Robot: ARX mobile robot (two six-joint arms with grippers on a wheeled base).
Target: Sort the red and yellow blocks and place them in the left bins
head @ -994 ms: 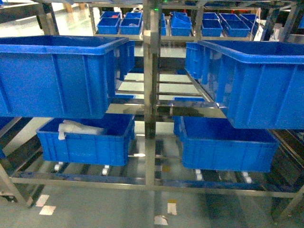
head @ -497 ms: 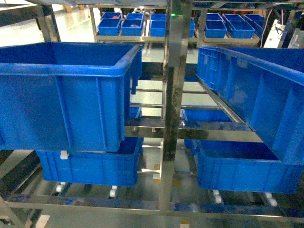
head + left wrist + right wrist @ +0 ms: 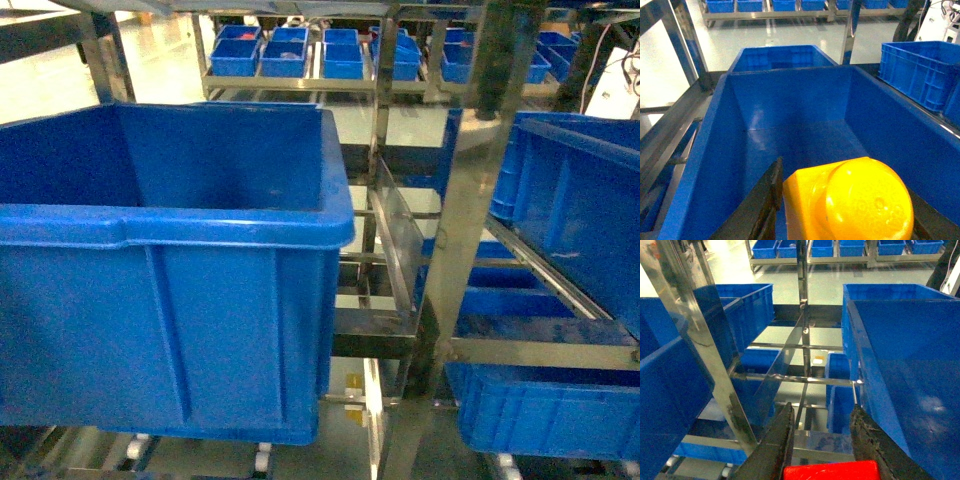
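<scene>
The left gripper point(image 3: 840, 210) pinches a glossy orange-yellow plastic brick with a round stud point(image 3: 855, 200) over the large blue plastic bin point(image 3: 790, 125). The right gripper point(image 3: 822, 440) clamps a bright red plastic brick point(image 3: 830, 471) between the steel rack upright point(image 3: 695, 335) and another blue bin point(image 3: 905, 360)

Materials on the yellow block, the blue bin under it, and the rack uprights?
Yellow block: looks like glossy moulded plastic, with highlights on its dome. Blue bin: likely semi-matte plastic with soft sheen and moulded rims. Rack upright: apparently bare polished metal, mirror-like reflections.
</scene>
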